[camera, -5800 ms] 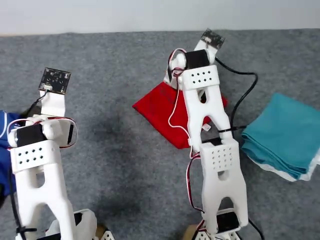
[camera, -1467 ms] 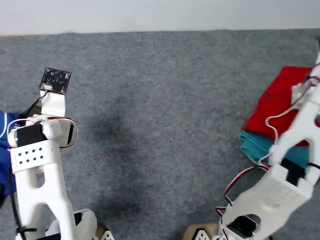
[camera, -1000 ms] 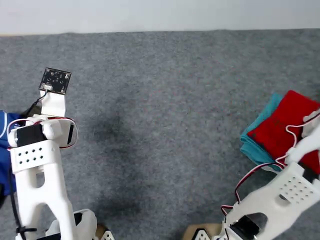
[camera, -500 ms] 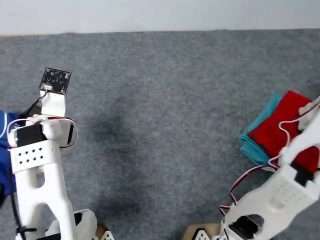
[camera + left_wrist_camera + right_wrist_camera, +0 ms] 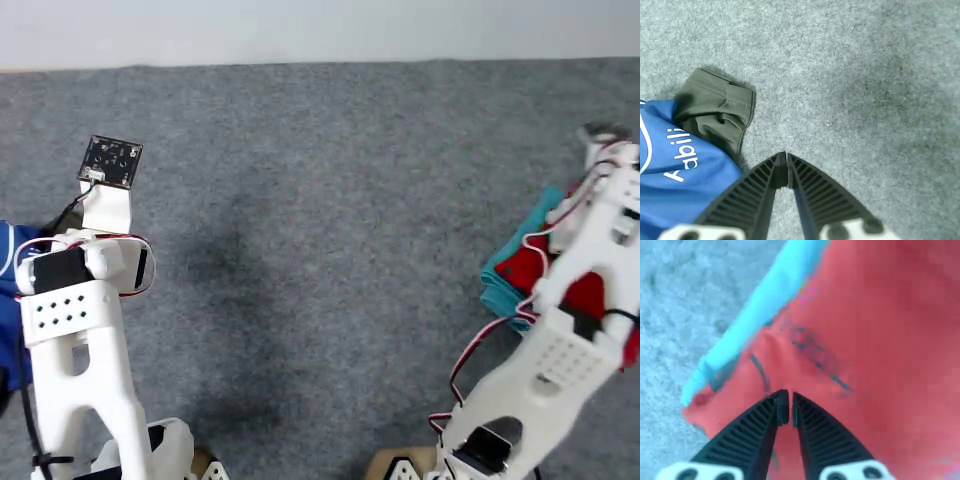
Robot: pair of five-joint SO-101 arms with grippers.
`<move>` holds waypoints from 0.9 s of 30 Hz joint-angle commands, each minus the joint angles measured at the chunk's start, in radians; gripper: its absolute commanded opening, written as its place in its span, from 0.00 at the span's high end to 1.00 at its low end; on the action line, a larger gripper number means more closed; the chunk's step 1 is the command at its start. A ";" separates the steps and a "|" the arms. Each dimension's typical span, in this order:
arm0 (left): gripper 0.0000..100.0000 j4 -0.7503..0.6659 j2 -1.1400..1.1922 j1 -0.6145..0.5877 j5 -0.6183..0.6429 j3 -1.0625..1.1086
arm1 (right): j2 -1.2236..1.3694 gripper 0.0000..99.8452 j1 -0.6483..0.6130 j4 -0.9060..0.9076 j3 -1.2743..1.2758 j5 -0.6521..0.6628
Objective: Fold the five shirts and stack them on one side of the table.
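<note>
Right claw (image 5: 785, 407) swung forward over red shirt (image 5: 880, 340) lying diagonally on teal shirt (image 5: 765, 300).

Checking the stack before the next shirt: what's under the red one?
A teal shirt, its edge showing beside the red shirt. Anything lower is covered.

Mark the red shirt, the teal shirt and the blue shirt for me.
red shirt (image 5: 890, 330), right wrist view, flat top face
teal shirt (image 5: 497, 287), high view, exposed folded edge
blue shirt (image 5: 670, 205), left wrist view, plain cloth beside print

red shirt (image 5: 880, 315) carried right, onto teal shirt (image 5: 775, 295)
</note>
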 commanded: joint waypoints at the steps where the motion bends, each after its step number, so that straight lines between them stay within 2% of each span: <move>1: 1.00 -0.006 -0.021 0.009 -0.006 -0.007 | 0.035 0.99 -0.076 0.041 -0.008 -0.038; 7: 1.00 -0.006 -0.021 0.009 -0.006 -0.007 | 0.004 0.99 -0.111 0.039 -0.011 -0.051; 14: 1.00 -0.008 -0.021 0.009 -0.006 -0.008 | -0.157 0.99 -0.056 0.096 -0.002 -0.049; 21: 1.00 -0.009 -0.021 0.009 -0.006 -0.007 | -0.219 0.99 -0.044 0.096 0.176 -0.048; 27: 1.00 -0.008 -0.021 0.009 -0.006 -0.007 | -0.220 0.99 -0.093 0.028 0.353 -0.048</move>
